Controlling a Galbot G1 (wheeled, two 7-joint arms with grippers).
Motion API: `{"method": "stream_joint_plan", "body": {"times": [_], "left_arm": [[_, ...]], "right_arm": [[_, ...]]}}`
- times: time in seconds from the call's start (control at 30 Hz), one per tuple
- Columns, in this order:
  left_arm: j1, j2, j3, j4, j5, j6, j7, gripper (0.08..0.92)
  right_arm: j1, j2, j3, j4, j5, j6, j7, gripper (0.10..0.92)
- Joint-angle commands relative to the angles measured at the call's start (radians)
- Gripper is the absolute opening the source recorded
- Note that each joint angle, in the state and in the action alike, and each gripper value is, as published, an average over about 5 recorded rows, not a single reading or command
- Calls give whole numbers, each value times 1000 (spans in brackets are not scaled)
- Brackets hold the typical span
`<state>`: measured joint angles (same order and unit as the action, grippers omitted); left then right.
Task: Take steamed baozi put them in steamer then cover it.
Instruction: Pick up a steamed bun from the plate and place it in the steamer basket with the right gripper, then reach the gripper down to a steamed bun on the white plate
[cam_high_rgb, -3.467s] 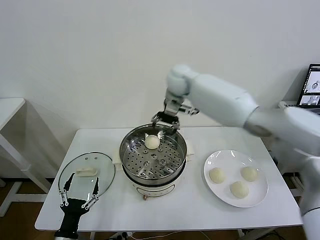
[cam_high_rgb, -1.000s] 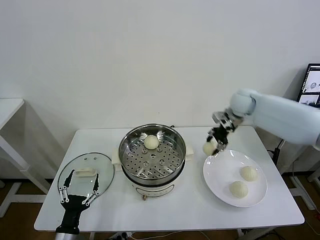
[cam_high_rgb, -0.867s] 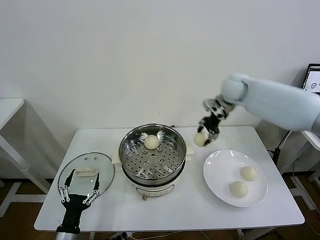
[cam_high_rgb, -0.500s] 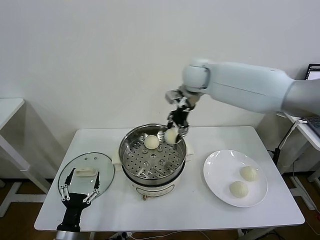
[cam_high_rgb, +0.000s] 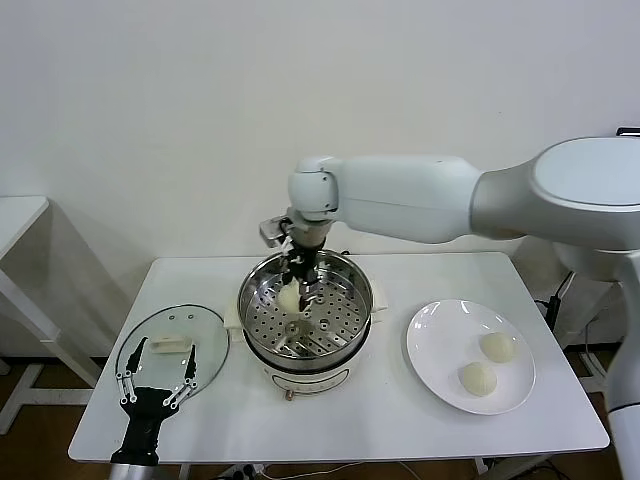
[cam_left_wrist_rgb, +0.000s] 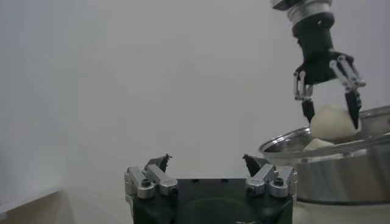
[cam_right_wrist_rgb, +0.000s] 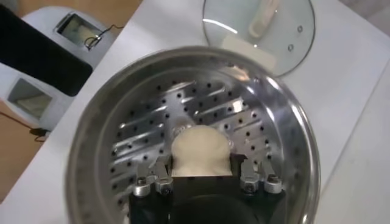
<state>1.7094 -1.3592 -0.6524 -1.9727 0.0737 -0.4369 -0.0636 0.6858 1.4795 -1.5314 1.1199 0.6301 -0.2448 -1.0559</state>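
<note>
Now that right gripper (cam_high_rgb: 297, 290) has carried a pinched baozi (cam_high_rgb: 290, 297) from plate (cam_high_rgb: 440, 370) to over steamer (cam_high_rgb: 352, 322), needs release; left gripper (cam_high_rgb: 157, 378) spread beside steamer.

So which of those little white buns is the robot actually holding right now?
The bun over the steamer, pinched in the right gripper. The other two visible buns lie untouched on the white plate, off to the robot's right.
</note>
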Motion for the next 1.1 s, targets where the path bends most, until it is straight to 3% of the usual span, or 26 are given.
{"method": "stream_joint_plan", "body": {"times": [0.03,0.47,0.73,0.9,1.1], "left_arm": [[1,0,-2,-2,0,-1,-1,823],[0,-1,-8,-3,0,-3,-2,823],[0,-1,-14,-4,0,-2,-2,823],[2,-1,-13,-7,0,-1,-2,823],[0,-3,-5,-14,3,3,-2,823]], "right_arm": [[-50,81,-14,-59,4,-21,56,636],[-98,92,2,-87,-9,-18,81,651],[-103,59,21,-65,-19,-16,76,804],[-54,-39,60,12,-63,-5,33,822],[53,-297,142,151,-166,60,-101,823]]}}
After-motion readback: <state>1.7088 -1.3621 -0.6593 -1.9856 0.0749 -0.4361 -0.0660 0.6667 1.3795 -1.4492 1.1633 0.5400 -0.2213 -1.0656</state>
